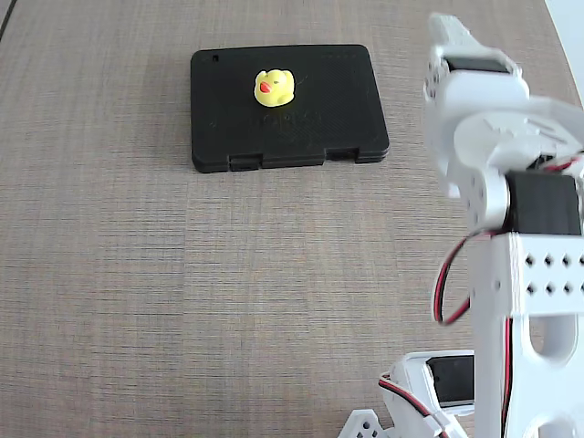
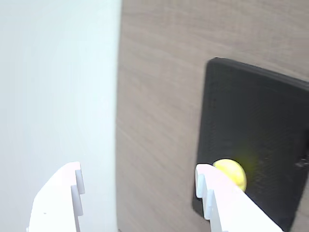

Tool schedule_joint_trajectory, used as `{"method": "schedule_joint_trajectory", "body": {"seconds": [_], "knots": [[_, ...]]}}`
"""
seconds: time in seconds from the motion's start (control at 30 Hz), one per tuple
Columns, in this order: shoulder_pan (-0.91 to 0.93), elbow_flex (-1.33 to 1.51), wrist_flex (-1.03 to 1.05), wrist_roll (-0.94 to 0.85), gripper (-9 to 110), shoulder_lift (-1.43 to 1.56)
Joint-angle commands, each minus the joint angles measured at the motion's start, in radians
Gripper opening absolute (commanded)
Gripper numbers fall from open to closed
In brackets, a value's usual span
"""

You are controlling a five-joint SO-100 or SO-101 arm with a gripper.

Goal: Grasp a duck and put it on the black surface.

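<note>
The small yellow duck (image 1: 274, 88) with a red beak sits upright on the black surface (image 1: 342, 114), toward its far middle, in the fixed view. My white arm (image 1: 497, 137) reaches forward at the right, well away from both. In the wrist view my gripper (image 2: 137, 168) is open with nothing between its white fingers (image 2: 58, 198). It hovers high above the table's edge. The duck (image 2: 234, 173) peeks out from behind the right finger, resting on the black surface (image 2: 256, 125).
The wood-grain table (image 1: 182, 274) spreads around the black case. In the wrist view the table's edge runs vertically, with a pale floor (image 2: 53, 87) to its left. The arm's base and red-black wires (image 1: 447, 301) are at the lower right.
</note>
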Motion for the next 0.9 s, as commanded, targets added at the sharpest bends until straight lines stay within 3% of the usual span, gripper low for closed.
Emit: {"method": "schedule_joint_trajectory", "body": {"seconds": [0.0, 0.17, 0.43, 0.87], "knots": [[0.018, 0.167, 0.041, 0.002, 23, 0.295], [0.02, 0.31, 0.127, 0.002, 24, 0.515], [0.02, 0.341, 0.316, 0.002, 23, 0.597], [0.121, 0.499, 0.37, 0.002, 23, 0.726]]}}
